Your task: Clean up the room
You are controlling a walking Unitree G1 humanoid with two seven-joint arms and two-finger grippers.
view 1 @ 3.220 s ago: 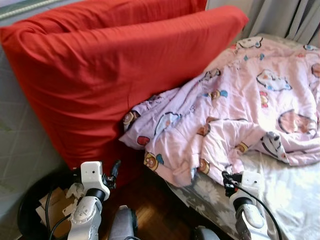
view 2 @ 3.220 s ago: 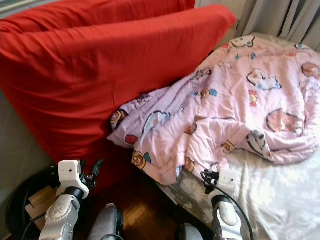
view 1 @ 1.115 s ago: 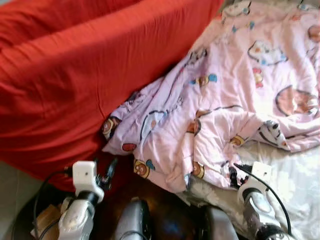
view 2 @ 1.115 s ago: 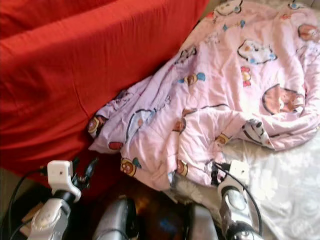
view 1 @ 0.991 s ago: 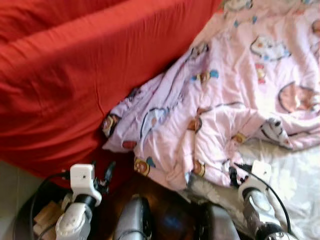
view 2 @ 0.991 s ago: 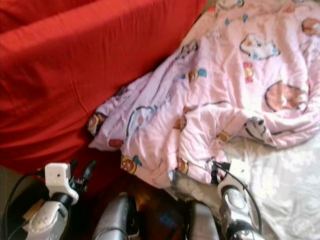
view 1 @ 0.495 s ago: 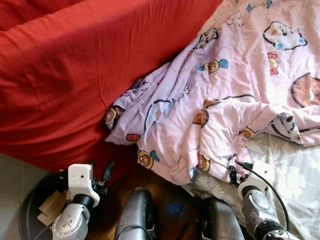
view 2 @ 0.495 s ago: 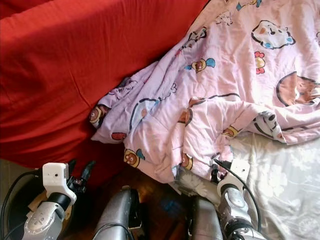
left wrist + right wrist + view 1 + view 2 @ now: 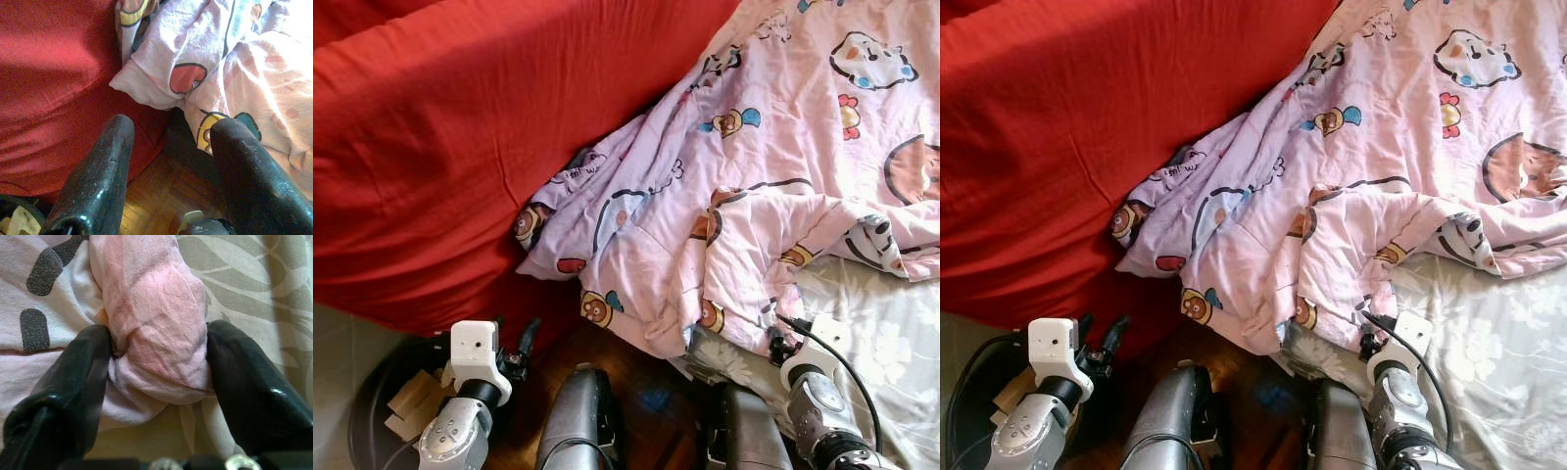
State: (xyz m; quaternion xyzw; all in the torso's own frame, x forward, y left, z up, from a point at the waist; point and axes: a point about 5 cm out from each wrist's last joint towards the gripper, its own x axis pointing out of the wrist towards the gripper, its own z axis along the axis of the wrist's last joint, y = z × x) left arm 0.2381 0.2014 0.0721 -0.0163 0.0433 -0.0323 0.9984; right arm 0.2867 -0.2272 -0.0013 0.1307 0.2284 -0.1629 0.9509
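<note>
**Robot Reaches for a Rumpled Quilt**

While the pink cartoon-print quilt [image 9: 773, 176] lay bunched across the bed, its lower edge spilling over the side toward the dark wood floor [image 9: 646, 377], the right gripper [image 9: 156, 396] was open around a thick fold of its hem — the two black fingers [image 9: 73, 382] on either side of the roll of pink cloth. Beneath the quilt, a grey sheet [image 9: 1489, 333] with a pale floral pattern covered the mattress. A large red cushion [image 9: 460, 147] leaned against the bed's left side, touching the quilt's corner. The left gripper [image 9: 168, 147] was held beside that cushion with its fingers spread apart and nothing between them — pointed toward the quilt's drooping corner, just short of it. Near the left arm stood a dark round bin [image 9: 372, 401] holding pieces of cardboard.
</note>
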